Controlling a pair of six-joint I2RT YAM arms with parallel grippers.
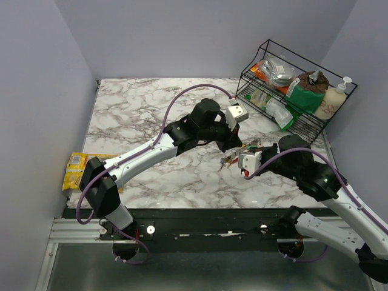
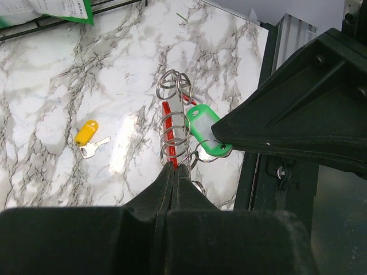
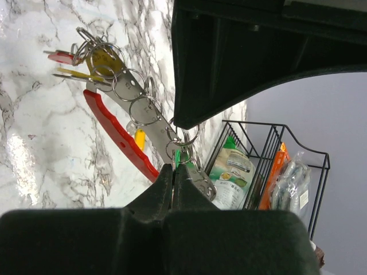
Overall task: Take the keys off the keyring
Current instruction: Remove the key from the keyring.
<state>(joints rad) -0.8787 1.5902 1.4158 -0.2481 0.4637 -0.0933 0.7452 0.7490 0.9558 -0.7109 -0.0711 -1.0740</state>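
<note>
Bright, even light falls from overhead, leaving soft shadows under the arms on the marble bench (image 1: 133,115). Both wrist views show white glare patches on the polished stone. The left pincer (image 2: 175,167) and right pincer (image 3: 174,167) read as near-black, underexposed masses, slightly out of focus close up.

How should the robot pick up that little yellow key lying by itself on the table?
Grip the yellow key by its plastic head, probably coming straight down from above. It lies flat on the marble table, apart from the keyring, and the head looks chunkier than the thin metal blade.
</note>
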